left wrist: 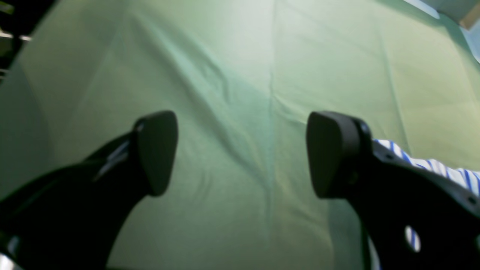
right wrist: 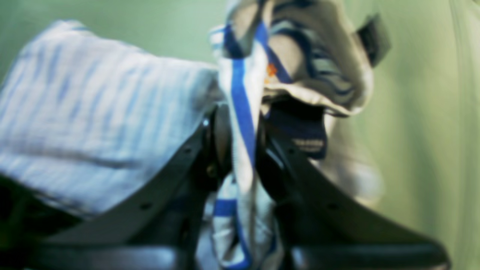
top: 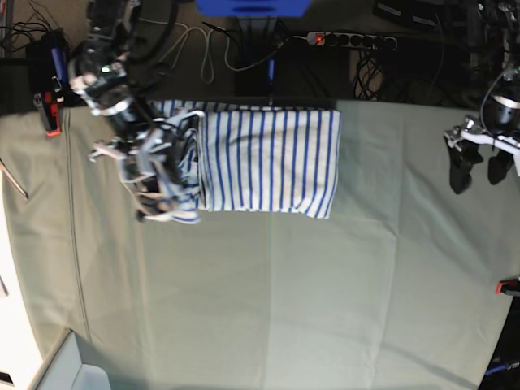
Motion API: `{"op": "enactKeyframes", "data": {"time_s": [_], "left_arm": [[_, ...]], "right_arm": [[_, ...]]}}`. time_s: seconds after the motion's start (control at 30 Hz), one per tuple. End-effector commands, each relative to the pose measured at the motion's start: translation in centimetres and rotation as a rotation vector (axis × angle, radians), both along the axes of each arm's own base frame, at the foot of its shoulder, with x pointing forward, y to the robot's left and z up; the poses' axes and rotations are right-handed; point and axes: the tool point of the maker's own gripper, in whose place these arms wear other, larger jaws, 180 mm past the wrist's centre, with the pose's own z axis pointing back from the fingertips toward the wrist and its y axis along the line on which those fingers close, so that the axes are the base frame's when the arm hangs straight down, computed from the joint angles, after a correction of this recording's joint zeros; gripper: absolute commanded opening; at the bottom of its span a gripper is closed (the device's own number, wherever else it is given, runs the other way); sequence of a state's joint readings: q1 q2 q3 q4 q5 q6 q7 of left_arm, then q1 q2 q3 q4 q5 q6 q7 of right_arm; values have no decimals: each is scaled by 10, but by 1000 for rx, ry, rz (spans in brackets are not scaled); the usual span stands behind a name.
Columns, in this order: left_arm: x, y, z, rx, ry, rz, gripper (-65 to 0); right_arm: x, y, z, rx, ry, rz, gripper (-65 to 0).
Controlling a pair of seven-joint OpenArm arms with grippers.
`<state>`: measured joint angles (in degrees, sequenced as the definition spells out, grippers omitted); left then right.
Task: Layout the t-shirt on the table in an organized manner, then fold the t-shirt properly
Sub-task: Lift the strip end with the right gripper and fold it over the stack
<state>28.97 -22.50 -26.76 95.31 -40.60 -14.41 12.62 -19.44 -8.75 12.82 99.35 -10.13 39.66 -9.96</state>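
The t-shirt [top: 268, 158], white with thin blue stripes, lies as a rough rectangle at the far middle of the table [top: 284, 309]. Its left part is bunched and lifted. My right gripper [top: 158, 207] is shut on that bunched end. In the right wrist view, the right gripper [right wrist: 242, 142] pinches a fold of t-shirt [right wrist: 93, 112] with a broad blue band, and a dark tag [right wrist: 375, 37] sticks out above. My left gripper [top: 479, 175] hangs open over bare cloth at the right edge, far from the shirt. In the left wrist view, the left gripper [left wrist: 240, 150] holds nothing, and a strip of t-shirt [left wrist: 431, 167] shows behind its right finger.
Red clamps sit at the table's right edge [top: 508, 286] and far left corner [top: 50, 106]. Cables and a power strip [top: 349, 39] lie beyond the far edge. A pale box corner [top: 73, 366] stands at the near left. Creases run across the cloth [left wrist: 270, 112].
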Motion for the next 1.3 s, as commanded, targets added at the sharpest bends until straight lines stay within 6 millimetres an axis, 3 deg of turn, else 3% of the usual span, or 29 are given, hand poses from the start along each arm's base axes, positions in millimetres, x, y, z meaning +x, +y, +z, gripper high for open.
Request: {"op": "enactKeyframes", "data": {"time_s": [0.0,0.23,0.4,0.5,0.63,0.9,1.1,1.27], "left_arm": [[1,3,12,12,-39,-5,-130],[-18,19,7,42,2,28,-130],[-24,25,6,54,15,42,-130],[-28,26,4,55,26,41,-130],[-27,26,4,56,25,41,-130],[-24,25,6,54,15,41,-130],[-23,29,2,50,21,53,-130],[-26,32,-4,47,37,63,-130]], "right_arm": [[6,16,19,44,-65,33,-650],[-3,106,31,114,-64,268,-650],[2,143,16,130,-20,375,-650],[11,150,-1,134,20,395,-650],[27,154,-5,128,22,410,-650],[18,192,0,128,12,535,-650],[16,197,-19,123,66,555,-650],[26,197,-13,116,47,557,-650]]}}
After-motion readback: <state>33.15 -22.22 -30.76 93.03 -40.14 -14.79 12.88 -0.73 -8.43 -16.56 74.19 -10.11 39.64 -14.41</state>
